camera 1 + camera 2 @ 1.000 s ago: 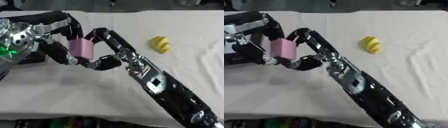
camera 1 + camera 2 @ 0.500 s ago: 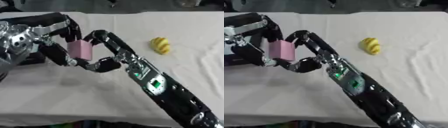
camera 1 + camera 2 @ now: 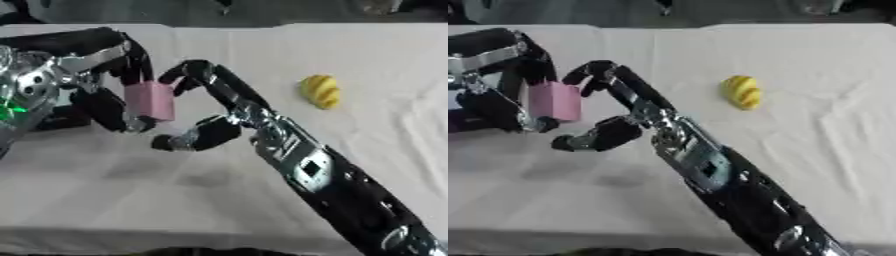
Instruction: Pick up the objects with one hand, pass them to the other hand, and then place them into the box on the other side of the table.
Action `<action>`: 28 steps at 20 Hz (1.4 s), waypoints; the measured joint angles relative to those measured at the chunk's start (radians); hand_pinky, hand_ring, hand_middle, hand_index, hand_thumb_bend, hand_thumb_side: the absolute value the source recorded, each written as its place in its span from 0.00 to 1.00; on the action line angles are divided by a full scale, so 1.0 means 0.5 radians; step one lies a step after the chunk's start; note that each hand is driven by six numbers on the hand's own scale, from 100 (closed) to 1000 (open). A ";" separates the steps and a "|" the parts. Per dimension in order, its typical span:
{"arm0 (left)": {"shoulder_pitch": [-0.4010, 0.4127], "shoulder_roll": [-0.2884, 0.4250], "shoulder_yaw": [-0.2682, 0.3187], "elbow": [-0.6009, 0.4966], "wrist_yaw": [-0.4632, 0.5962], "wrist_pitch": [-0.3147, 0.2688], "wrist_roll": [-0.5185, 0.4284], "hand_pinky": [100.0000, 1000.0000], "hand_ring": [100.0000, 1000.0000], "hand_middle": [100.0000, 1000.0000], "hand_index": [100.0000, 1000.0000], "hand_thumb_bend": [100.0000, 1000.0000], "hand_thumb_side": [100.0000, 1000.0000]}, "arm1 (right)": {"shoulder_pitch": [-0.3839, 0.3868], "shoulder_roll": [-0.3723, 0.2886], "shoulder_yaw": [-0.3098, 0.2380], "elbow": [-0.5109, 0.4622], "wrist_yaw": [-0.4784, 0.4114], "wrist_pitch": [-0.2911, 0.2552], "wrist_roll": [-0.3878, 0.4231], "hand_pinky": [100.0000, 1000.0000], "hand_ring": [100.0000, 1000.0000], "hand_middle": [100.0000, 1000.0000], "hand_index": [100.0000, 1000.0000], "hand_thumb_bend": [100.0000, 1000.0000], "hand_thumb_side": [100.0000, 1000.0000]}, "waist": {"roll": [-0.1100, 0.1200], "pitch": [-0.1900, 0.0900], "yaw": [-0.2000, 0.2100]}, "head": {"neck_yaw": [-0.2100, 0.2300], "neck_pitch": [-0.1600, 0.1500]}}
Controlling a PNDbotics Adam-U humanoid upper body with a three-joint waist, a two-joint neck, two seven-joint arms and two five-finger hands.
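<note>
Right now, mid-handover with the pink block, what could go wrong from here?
1. The pink block is pinched in the left hand above the table by only a few fingers; it might slip or twist out.
2. The right hand, open, curves close around the block; pulling away, it could clip the block.
3. The yellow object sits alone far right and could roll when picked up.
</note>
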 measured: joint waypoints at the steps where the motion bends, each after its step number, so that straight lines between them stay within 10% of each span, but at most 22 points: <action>1: 0.007 0.007 0.005 0.000 -0.004 0.000 0.000 0.66 0.52 0.38 0.41 0.38 0.00 | 0.000 0.000 0.000 -0.003 0.005 -0.003 0.006 0.77 0.67 0.71 0.78 0.68 0.17 | 0.000 0.000 0.000 | 0.000 0.000; 15: 0.226 0.162 0.277 0.056 -0.019 0.135 0.135 0.66 0.51 0.37 0.41 0.34 0.00 | 0.001 -0.001 -0.008 -0.004 0.006 0.054 -0.048 0.77 0.67 0.71 0.76 0.62 0.26 | 0.000 0.013 0.000 | 0.069 -0.018; 28: 0.235 0.147 0.563 0.585 -0.018 0.183 0.591 0.66 0.49 0.36 0.43 0.23 0.00 | -0.010 -0.037 -0.033 -0.055 -0.073 0.138 -0.057 0.76 0.63 0.68 0.72 0.57 0.17 | -0.001 0.013 -0.028 | 0.215 -0.059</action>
